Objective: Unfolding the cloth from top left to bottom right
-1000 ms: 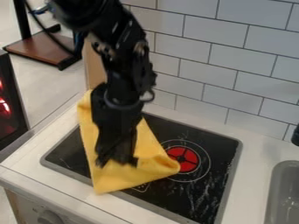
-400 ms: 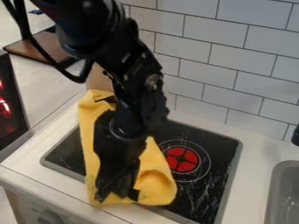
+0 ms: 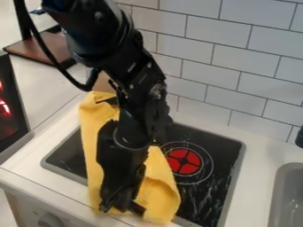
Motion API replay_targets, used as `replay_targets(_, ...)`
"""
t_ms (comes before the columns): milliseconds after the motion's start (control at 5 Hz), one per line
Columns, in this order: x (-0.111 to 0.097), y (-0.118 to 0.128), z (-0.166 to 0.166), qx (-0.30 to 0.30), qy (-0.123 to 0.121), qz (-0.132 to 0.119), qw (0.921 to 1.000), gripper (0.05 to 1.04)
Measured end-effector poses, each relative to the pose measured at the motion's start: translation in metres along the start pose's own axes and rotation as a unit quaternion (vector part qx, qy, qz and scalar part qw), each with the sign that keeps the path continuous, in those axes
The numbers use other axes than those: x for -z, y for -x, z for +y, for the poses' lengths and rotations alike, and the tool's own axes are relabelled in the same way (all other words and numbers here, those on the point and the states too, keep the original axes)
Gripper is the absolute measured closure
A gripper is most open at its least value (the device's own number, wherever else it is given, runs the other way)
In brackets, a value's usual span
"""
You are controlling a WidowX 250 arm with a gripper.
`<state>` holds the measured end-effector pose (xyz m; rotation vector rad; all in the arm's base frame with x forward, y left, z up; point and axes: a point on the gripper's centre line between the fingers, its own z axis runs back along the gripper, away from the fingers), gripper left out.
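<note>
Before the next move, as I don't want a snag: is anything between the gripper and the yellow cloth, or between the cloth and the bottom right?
Nothing visible stands between the gripper and the yellow cloth; they meet near the cloth's front end. Toward the bottom right, I see no obstacle on the black cooktop either.

Open lane: above stove (image 3: 225,164) and worktop (image 3: 257,177), between cloth (image 3: 91,128) and sink (image 3: 285,170). Obstacles: tiled wall (image 3: 248,57), upright along worktop's far side; black fixture (image 3: 300,137), near sink, at view's edge; arm (image 3: 139,75), slanting down over cloth and stove.
</note>
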<state>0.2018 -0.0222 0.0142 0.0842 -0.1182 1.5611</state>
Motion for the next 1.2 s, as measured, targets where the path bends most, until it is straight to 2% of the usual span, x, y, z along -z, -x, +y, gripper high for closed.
replay_targets(200,0.001,-0.001,-0.004,-0.001,0.001,-0.004,1.0000,0.288)
replay_targets(400,-0.002,-0.002,-0.008,-0.001,0.004,0.001,1.0000,0.065)
replay_targets(600,-0.010,-0.002,-0.015,-0.013,-0.003,0.016,0.9998,0.075)
replay_targets(800,-0.032,0.003,-0.025,-0.012,0.012,0.041,0.9990,0.084)
replay_targets(1000,-0.056,-0.002,-0.030,-0.027,0.016,0.073,0.9968,0.084)
replay_targets(1200,-0.067,-0.003,-0.034,-0.021,0.024,0.074,0.9967,0.084)
